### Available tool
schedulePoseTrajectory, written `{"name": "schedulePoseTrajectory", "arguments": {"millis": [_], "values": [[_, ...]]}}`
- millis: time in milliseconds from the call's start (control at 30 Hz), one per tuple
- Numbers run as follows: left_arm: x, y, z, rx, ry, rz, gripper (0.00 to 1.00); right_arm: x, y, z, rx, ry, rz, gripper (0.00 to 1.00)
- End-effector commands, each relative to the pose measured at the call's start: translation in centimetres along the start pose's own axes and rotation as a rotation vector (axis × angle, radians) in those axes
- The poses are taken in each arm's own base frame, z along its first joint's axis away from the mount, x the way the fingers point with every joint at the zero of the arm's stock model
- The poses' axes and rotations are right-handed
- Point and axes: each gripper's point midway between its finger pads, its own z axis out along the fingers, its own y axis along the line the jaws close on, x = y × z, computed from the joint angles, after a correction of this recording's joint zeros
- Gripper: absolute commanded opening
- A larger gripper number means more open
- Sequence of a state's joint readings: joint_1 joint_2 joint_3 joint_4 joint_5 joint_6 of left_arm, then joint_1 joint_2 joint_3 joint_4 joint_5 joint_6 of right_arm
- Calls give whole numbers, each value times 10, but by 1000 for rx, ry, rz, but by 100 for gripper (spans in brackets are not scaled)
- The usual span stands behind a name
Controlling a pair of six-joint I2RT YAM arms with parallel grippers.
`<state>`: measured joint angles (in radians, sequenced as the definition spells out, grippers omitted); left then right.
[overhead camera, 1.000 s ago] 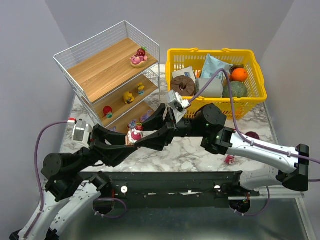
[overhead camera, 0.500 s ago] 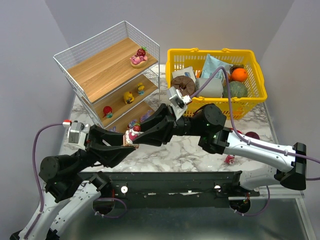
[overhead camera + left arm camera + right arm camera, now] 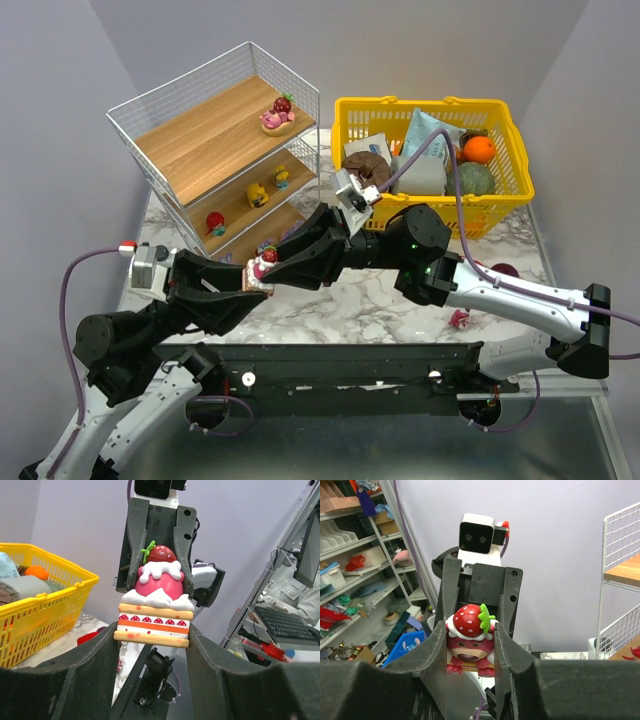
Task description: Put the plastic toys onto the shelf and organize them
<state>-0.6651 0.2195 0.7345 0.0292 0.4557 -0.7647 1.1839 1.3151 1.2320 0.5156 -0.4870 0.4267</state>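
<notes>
Pink plastic bear-on-cake toy (image 3: 264, 268) is clamped above the marble counter (image 3: 370, 295) near the wire shelf (image 3: 200, 135), base by left pincer (image 3: 152, 632), head by right pincer (image 3: 470, 635), largely visible from overhead.

Right tool (image 3: 468, 642) now around bear toy (image 3: 470, 625)

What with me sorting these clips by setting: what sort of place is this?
Probably a robotics lab or workshop: a marble-pattern table boxed in by plain backdrop walls, cluttered storage racks full of bins, and a keyboard and monitor nearby.
</notes>
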Motion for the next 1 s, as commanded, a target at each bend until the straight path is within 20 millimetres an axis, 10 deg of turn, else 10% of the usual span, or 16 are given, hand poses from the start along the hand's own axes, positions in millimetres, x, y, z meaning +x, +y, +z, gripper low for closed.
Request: {"name": "schedulePoseTrajectory", "arguments": {"millis": [0,133,533,967], "values": [[5,18,-1,-103,28,-1,69,-13,-12,7,73,-31,-47,1],[0,33,-8,-212,23,24,99,-23,-31,6,195,-31,-73,1],[-10,82,-82,-662,30,159,99,-73,-116,0,688,-17,-255,1],[4,95,-109,-765,106,203,99,-62,-199,25,962,173,-476,1]]}}
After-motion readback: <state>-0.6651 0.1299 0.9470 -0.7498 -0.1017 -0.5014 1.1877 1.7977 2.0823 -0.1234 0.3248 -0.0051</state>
